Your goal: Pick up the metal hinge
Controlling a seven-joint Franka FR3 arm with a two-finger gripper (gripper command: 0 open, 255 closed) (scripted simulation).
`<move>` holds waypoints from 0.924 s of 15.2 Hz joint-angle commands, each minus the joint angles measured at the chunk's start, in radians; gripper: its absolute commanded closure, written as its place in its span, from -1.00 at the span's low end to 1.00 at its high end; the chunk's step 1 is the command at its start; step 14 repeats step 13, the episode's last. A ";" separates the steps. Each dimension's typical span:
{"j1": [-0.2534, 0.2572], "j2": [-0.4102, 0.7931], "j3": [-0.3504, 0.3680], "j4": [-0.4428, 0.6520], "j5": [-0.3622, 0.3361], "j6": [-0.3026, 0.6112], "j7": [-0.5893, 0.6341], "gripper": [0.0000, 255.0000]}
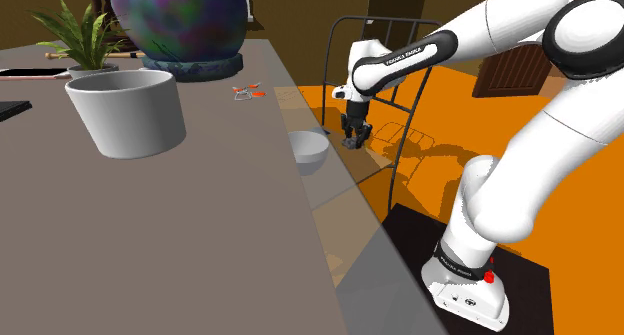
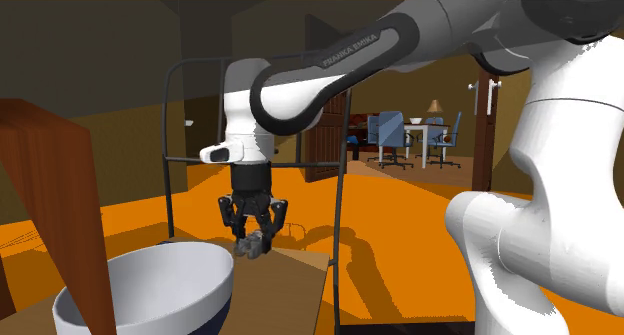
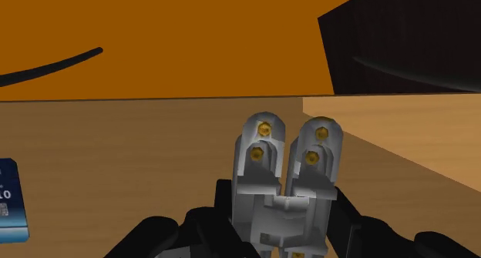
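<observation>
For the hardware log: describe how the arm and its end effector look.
The arm is made of rounded white links with dark grey joints; a dark band on the forearm carries white "FRANKA EMIKA" lettering. A small red mark sits on its white base. The end effector is all black and two-fingered, under a white wrist block.

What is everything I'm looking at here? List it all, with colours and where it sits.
hinge: one, grey with gold screws, between the gripper's fingers
pot: one, white, on the grey table
bowl: one, white, by the table's edge
vase: one, mottled blue-green, behind the pot
plant: one, green, beside the vase
wire frame: one, black, on the orange floor
arm: one, white
gripper: one, black, shut on the hinge
</observation>
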 commanded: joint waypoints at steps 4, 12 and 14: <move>-0.001 -0.027 0.014 0.047 -0.001 -0.073 0.004 1.00; 0.001 -0.052 0.031 0.123 0.002 -0.174 0.006 1.00; 0.001 -0.052 0.031 0.123 0.002 -0.174 0.006 1.00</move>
